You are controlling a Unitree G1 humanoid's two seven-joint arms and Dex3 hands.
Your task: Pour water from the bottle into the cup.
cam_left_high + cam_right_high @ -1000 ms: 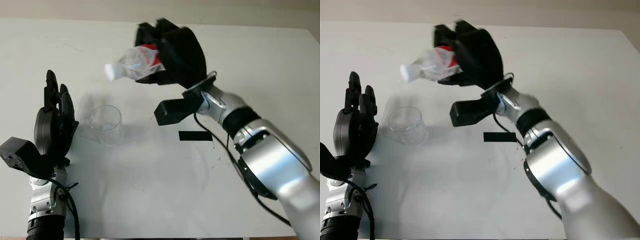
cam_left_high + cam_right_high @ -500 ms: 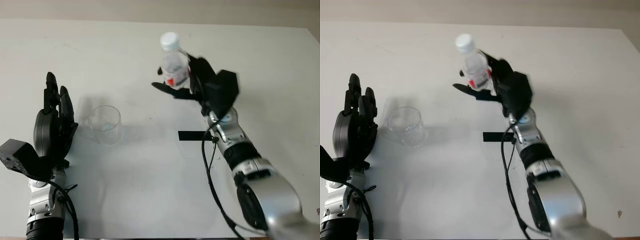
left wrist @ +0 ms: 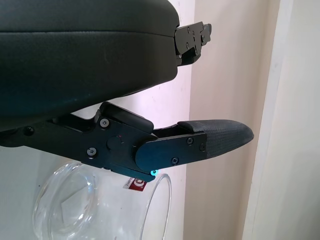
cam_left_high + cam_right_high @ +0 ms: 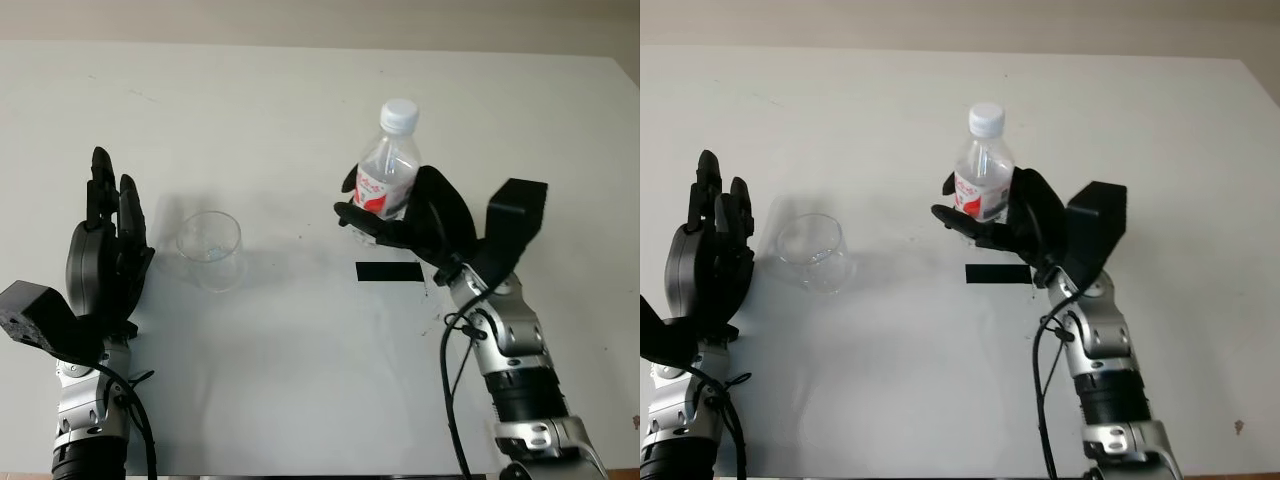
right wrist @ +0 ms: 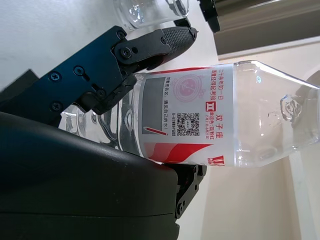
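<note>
Mid-table, right hand (image 4: 420, 215) gripping upright bottle (image 4: 388, 170), cup (image 4: 211, 248) well apart, left hand (image 4: 105, 260) open

The right hand (image 4: 415, 220) has swung the bottle (image 4: 388, 170) from tipped over back upright.

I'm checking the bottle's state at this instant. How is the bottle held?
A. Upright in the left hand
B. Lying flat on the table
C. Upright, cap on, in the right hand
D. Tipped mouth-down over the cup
C: the bottle stands upright with its white cap on top, gripped by the right hand, apart from the cup.
</note>
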